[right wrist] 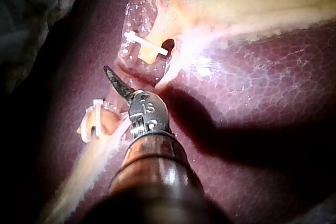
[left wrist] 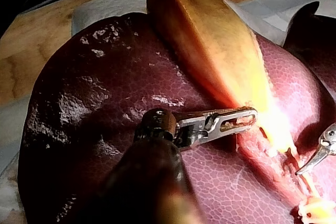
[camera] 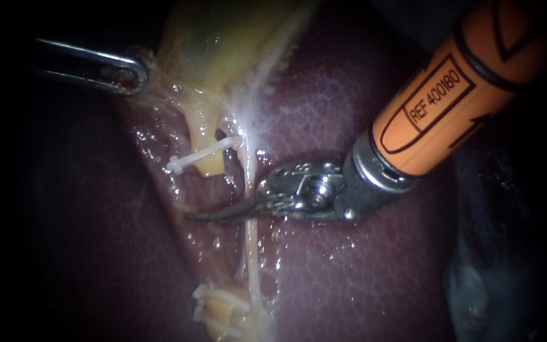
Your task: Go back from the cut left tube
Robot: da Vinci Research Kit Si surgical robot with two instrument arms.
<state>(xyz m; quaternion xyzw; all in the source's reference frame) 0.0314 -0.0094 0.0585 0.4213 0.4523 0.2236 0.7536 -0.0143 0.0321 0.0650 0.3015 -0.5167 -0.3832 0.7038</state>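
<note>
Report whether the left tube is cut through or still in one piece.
Cut through. The upper stump ends just below one white clip. The lower stump, with its clips, lies apart from it, and a gap shows between them.

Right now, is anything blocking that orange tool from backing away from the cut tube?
Nothing visible. Behind the right instrument there is only bare liver; the cut left tube, with its clip, lies ahead of its tip.
</note>
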